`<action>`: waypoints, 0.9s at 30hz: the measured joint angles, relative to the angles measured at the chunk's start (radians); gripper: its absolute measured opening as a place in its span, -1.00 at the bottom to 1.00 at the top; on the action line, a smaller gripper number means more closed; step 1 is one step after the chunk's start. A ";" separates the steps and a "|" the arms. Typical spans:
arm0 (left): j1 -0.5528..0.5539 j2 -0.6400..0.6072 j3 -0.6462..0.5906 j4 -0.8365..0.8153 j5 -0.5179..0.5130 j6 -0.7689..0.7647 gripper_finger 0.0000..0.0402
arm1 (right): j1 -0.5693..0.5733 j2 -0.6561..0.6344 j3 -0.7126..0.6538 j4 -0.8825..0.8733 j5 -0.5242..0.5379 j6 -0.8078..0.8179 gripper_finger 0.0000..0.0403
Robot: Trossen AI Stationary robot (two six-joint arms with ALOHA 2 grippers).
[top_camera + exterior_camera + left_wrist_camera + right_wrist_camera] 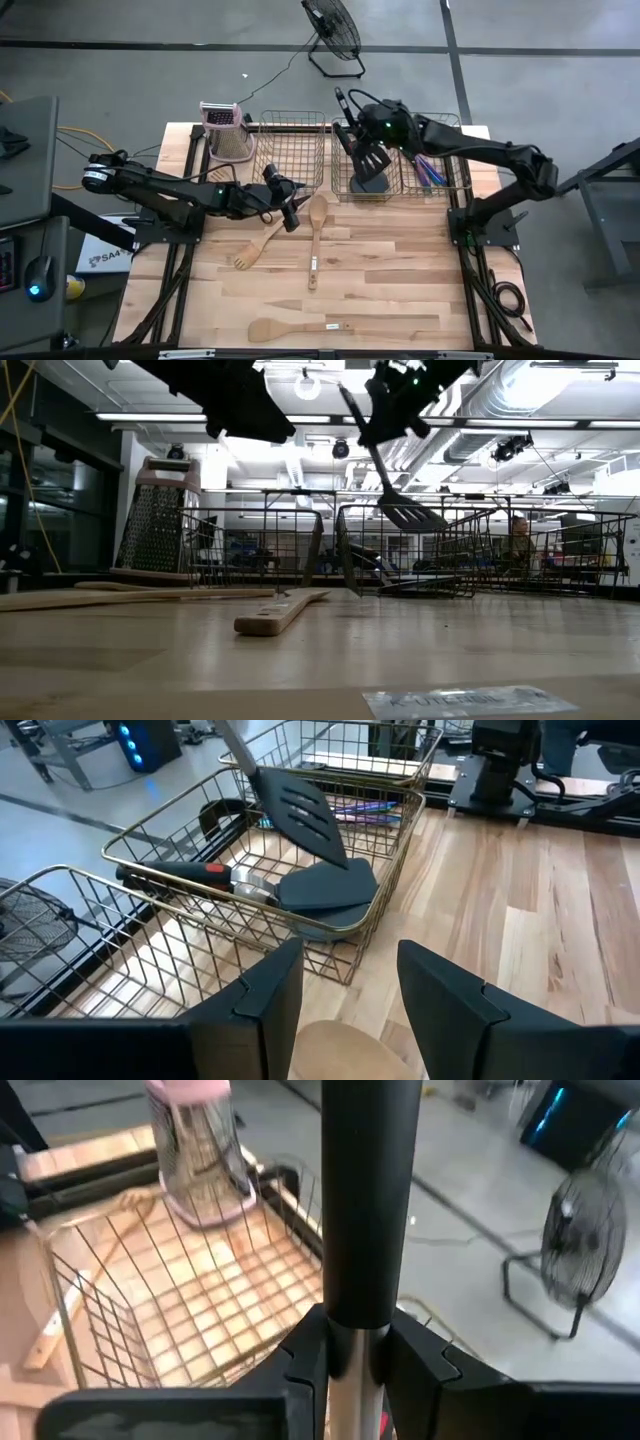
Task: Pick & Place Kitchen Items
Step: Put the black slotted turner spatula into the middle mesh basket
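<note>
From above, we see the right end effector (352, 125) clamped on a black slotted spatula (372, 157) over the middle wire basket, so the step in hand looks like the drop; next it should lower and release. The left end effector (292, 203) waits, fingers spread, just beside the bowl of a pale wooden spoon (316, 238) on the surface (400, 290).

At surface height, we see the spatula (395, 485) hanging tilted above the thin wire mesh, and a smooth wooden handle (280, 611) lying near.

Past the left wrist, we see matte black blades and iridescent cutlery (365, 810) already in separate baskets.

Past the right wrist, we see fingers closed on the round handle (365, 1200).
</note>
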 joint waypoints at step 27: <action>0.000 0.000 0.000 -0.003 0.003 -0.015 -0.20 | -0.081 0.194 0.001 -0.059 -0.148 0.121 -0.70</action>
